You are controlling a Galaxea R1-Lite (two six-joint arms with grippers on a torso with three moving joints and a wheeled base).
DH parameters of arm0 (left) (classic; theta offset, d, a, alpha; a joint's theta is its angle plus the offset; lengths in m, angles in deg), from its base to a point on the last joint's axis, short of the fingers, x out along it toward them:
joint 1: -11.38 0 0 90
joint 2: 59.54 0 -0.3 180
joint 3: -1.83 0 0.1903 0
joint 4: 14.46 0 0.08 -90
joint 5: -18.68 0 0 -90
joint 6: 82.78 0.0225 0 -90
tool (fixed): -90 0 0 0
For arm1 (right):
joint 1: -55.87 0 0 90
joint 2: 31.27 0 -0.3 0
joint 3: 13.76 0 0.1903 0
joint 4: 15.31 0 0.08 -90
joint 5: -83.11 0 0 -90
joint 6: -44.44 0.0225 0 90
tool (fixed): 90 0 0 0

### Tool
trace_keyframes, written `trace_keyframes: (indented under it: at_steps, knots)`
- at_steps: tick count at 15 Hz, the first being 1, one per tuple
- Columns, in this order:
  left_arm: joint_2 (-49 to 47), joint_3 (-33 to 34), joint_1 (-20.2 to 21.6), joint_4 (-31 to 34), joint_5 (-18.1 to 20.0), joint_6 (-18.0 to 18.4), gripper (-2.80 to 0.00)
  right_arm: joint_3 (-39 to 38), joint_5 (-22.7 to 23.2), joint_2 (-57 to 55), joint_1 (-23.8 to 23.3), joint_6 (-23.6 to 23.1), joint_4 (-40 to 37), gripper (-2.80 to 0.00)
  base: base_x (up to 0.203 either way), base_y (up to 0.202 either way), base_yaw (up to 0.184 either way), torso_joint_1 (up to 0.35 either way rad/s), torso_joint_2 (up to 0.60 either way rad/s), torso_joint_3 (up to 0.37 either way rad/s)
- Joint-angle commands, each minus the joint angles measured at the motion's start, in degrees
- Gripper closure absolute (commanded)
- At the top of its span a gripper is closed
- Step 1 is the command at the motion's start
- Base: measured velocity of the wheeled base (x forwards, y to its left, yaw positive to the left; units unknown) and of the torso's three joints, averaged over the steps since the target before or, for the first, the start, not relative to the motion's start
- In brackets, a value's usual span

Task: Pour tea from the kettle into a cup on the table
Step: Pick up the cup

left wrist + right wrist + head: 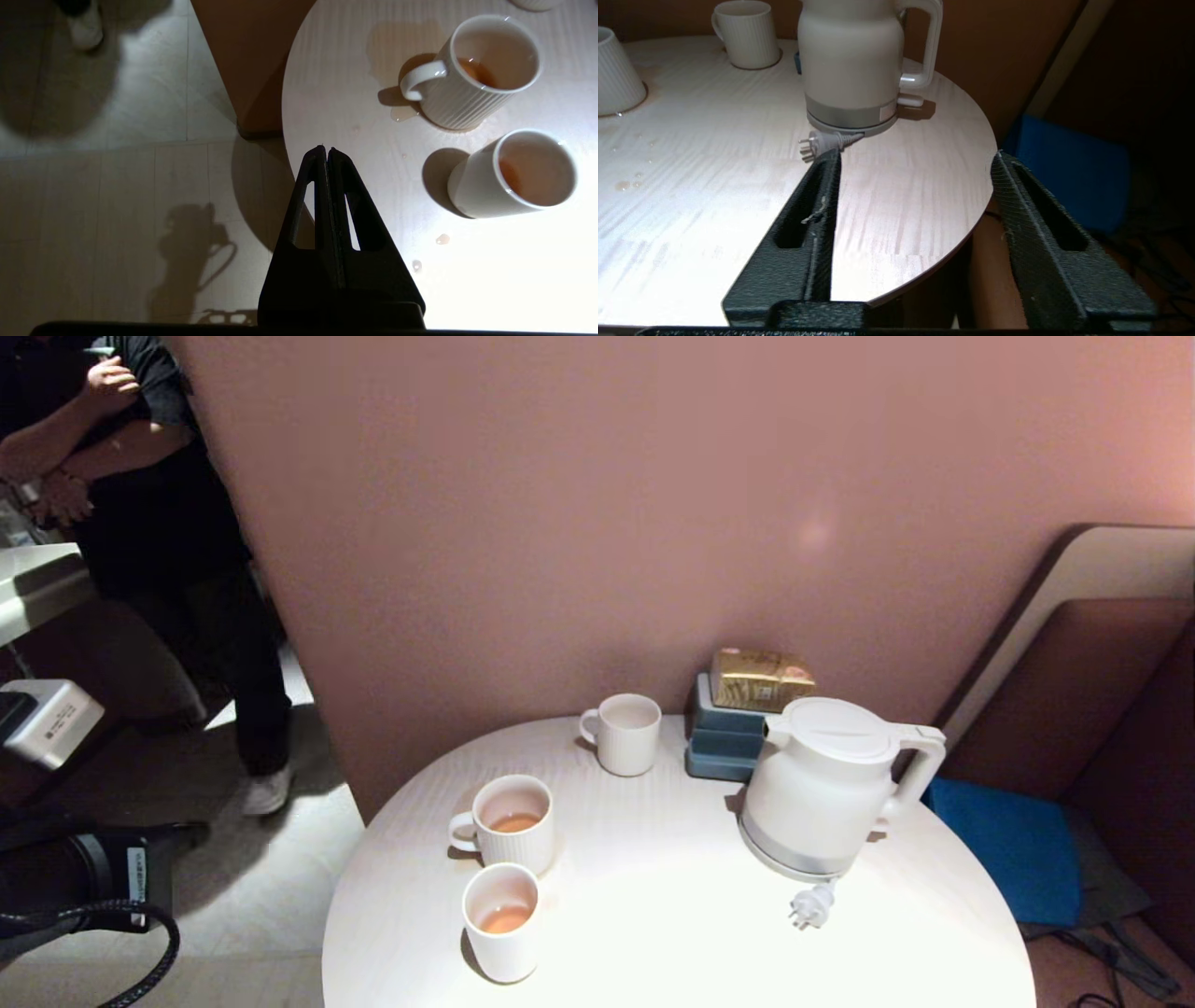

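The white kettle [826,784] stands upright on the right side of the round white table [672,933], handle to the right, its plug [812,905] lying in front. The plain handleless cup [504,922] sits near the front left and holds a little amber tea [505,918]. My left gripper [326,150] is shut and empty, hovering over the table's left edge, apart from the cup [514,175]. My right gripper [917,156] is open with nothing between its fingers, at the table's near right edge. The kettle [852,65] stands a short way ahead of it.
A ribbed mug [512,823] with some tea stands behind the cup, and another ribbed mug [625,733] at the back. Blue boxes [724,737] topped by a gold packet [761,679] stand behind the kettle. Drops [442,239] lie on the table. A person [168,523] stands far left.
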Motion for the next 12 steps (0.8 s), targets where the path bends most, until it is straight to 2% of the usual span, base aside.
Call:
trace_keyframes:
  at_steps: [1,4,8,10,12]
  knots:
    - [0.18,0.01,0.01,0.03,-0.04,-0.05,0.00,-0.01,0.04,-0.07,0.02,-0.07,0.00,-2.80,0.000,0.000,0.000,-0.281,0.55,0.266]
    - [0.18,0.18,0.01,0.03,-0.04,0.03,0.00,-0.01,0.04,0.00,0.04,-0.07,0.00,-2.80,0.000,0.000,0.000,-0.249,0.50,0.249]
    - [0.28,1.36,-0.08,-0.25,0.39,0.19,0.00,-0.01,0.04,0.00,-0.05,0.02,0.00,-2.80,0.000,0.000,0.000,-0.060,0.12,0.061]
    - [0.28,3.89,-0.22,-4.58,2.49,0.15,0.00,-0.01,0.04,0.00,0.04,0.02,0.00,-2.80,0.000,0.000,0.000,0.000,0.00,0.000]
    - [-0.01,10.33,-0.66,-13.21,3.68,0.18,0.00,-0.01,0.04,0.00,0.04,0.02,0.00,-2.80,0.000,0.000,0.000,0.000,0.00,0.000]
